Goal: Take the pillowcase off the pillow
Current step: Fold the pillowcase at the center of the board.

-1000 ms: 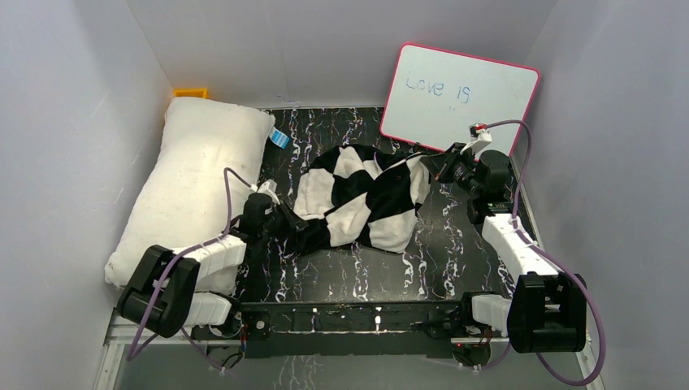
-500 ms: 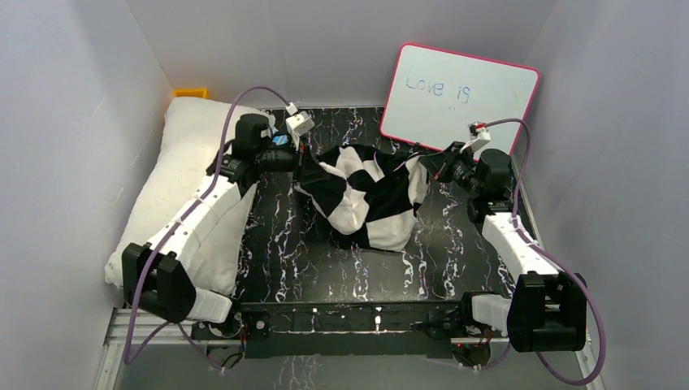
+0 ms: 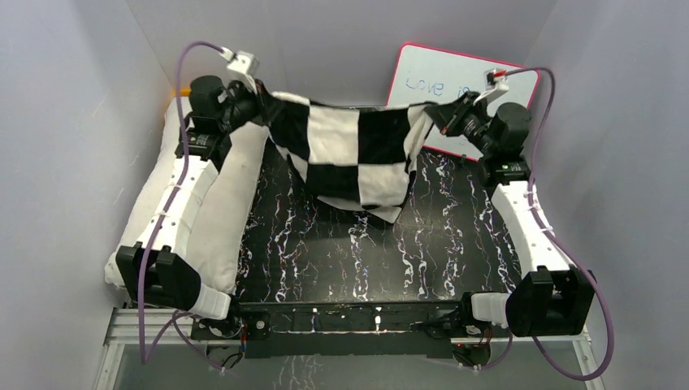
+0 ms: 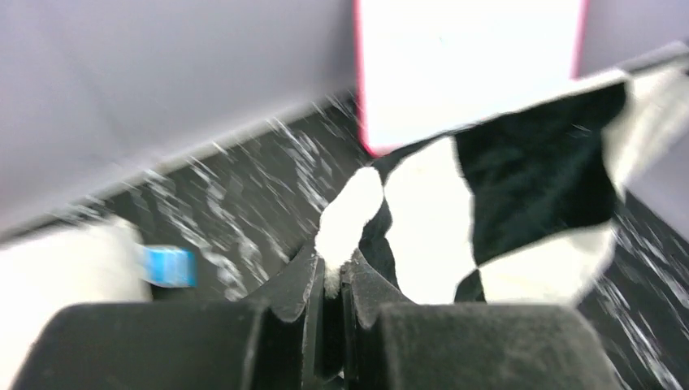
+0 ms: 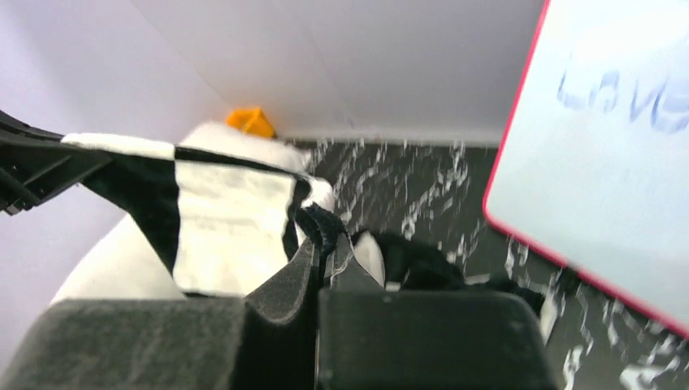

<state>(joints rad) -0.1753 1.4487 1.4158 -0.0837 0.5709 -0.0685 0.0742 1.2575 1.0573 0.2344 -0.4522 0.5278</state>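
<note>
Black marble tabletop (image 3: 341, 260): pillowcase (image 3: 357, 150) hangs above, long axis left-right, left pincer (image 3: 263, 99), right pincer (image 3: 436, 115) pinching top corners; pillow (image 3: 229, 195) lies near-far.

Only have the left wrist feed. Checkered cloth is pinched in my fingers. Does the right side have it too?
Observer: Yes. The right gripper is shut on the pillowcase, at the opposite top corner.
Operator: Is the pillow inside it?
Observer: No. The pillow lies bare along the left side of the table, with the left arm reaching over it.
Operator: How does the cloth hang?
Observer: It is stretched flat between the left gripper and the right one, sagging to a point right of the middle. I cannot tell whether that tip touches the table.
</note>
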